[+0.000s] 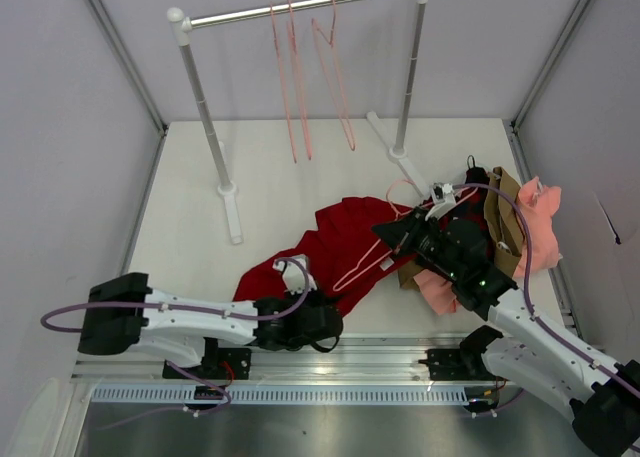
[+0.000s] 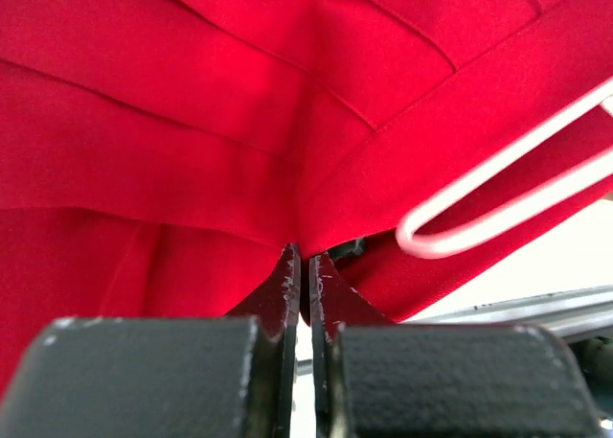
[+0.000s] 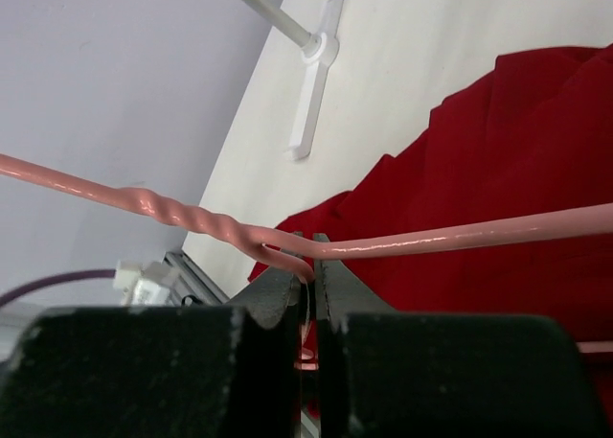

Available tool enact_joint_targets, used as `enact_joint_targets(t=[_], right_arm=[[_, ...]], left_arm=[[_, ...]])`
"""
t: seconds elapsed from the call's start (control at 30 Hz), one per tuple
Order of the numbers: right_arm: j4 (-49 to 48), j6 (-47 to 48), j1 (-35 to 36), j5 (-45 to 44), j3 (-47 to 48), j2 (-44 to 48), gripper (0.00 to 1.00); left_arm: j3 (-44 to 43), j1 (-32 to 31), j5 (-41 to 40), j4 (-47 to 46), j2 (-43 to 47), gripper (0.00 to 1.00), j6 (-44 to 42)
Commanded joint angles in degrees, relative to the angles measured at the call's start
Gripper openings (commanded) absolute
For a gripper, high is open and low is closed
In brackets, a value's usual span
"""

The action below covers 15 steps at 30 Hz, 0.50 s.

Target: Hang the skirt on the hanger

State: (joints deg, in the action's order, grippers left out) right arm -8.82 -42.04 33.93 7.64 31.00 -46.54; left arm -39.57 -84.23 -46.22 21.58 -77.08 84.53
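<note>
The deep-red skirt lies crumpled on the table, in front of the rack. My left gripper is at its near edge, jaws shut on a fold of the red cloth, as the left wrist view shows. My right gripper hovers over the skirt's right side, shut on the salmon-pink wire hanger just below its twisted neck. The hanger's wire runs across the skirt, and one rounded corner lies on the cloth by the left gripper.
A clothes rack stands at the back with three more pink hangers; its feet rest on the table. A salmon-pink garment and brown cloth are piled at the right. A metal rail runs along the near edge.
</note>
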Motion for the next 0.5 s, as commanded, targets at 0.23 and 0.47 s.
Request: enact_joint_targets(t=[0.23, 0.47], right_arm=[[-6.3, 0.7, 2.7, -2.1, -2.2, 4.4, 0.0], [-9.0, 0.6, 10.4, -15.6, -0.8, 2.3, 0.0]], left_arm=[[7.8, 3.9, -2.9, 10.7, 21.9, 0.0, -10.8], [2.6, 12.1, 2.0, 12.7, 31.3, 0.0, -30.1]])
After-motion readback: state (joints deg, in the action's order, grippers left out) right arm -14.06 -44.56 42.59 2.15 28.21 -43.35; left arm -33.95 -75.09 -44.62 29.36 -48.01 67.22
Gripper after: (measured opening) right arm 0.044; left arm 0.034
